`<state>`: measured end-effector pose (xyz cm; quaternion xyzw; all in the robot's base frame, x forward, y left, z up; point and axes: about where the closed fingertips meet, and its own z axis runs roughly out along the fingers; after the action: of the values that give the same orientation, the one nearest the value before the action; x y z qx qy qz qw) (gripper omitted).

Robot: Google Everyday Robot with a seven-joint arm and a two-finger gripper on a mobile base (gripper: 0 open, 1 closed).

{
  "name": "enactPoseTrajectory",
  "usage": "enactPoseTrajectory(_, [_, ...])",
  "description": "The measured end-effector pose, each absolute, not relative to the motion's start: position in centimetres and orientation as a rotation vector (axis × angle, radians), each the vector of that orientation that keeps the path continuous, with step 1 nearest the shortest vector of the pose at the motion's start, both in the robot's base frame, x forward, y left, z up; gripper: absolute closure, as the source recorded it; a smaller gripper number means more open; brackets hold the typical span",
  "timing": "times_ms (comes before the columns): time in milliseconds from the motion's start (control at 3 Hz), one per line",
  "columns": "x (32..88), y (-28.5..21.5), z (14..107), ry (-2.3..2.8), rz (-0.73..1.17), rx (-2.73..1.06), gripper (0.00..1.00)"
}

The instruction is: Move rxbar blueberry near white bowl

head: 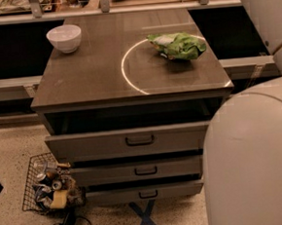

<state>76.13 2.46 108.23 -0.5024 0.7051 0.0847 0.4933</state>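
The white bowl (64,38) sits at the far left corner of the brown cabinet top (94,74). The rxbar blueberry is out of view. The gripper is out of view too; only the pale arm (254,159) fills the right side of the camera view, close to the lens.
A green and white snack bag (178,45) lies at the far right of the top, beside a pale ring of light (127,66). The top drawer (128,142) stands partly open. A wire basket (49,187) of cans and cables sit on the floor at left.
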Motion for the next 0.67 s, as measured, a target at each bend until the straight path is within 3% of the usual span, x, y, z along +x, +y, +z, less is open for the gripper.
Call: enactPoseTrajectory(667, [75.7, 4.4, 107.3, 1.718, 0.227, -1.160, 1.00])
